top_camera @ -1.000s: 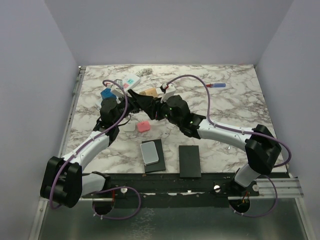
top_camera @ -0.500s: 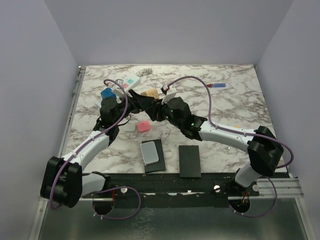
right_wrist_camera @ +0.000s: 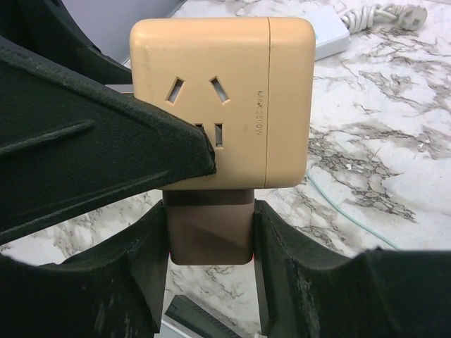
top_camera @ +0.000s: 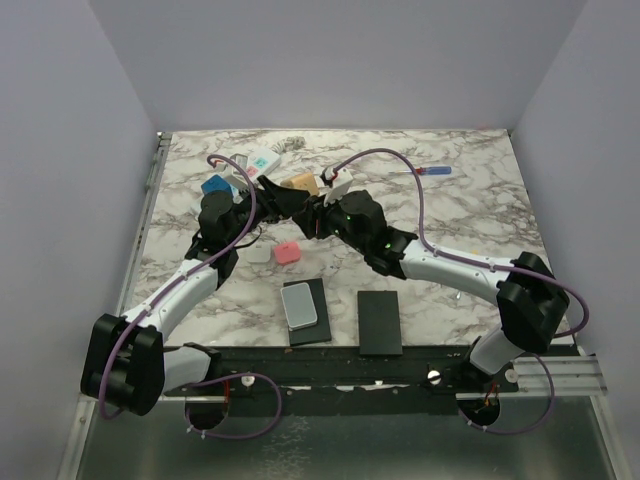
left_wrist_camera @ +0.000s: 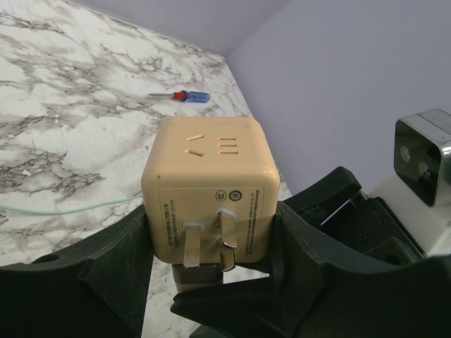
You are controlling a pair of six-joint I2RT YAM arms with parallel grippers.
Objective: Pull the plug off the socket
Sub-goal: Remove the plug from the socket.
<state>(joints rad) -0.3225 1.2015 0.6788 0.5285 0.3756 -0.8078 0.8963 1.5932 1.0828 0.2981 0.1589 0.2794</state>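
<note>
A tan cube socket (left_wrist_camera: 211, 183) hangs above the marble table, and my left gripper (left_wrist_camera: 211, 243) is shut on its two sides. Its metal prongs face the left wrist camera. A brown plug (right_wrist_camera: 210, 225) is seated in the cube's underside (right_wrist_camera: 218, 98), and my right gripper (right_wrist_camera: 210, 236) is shut on it, one finger (right_wrist_camera: 282, 260) on each side. A sliver of the plug (left_wrist_camera: 201, 277) also shows below the cube in the left wrist view. From above, the cube (top_camera: 300, 183) sits between my left gripper (top_camera: 283, 196) and my right gripper (top_camera: 312, 212), near the table's back left.
A white power strip (top_camera: 262, 160) with pastel faces lies behind the grippers, its cord coiled at the back. A blue cube (top_camera: 214, 185), a pink block (top_camera: 287, 253), a screwdriver (top_camera: 430, 171), a silver device on a black pad (top_camera: 302, 305) and another black pad (top_camera: 379, 321) lie around.
Both grippers and the cube with its plug have risen slightly. Neither grip has changed, and plug and cube stay joined.
</note>
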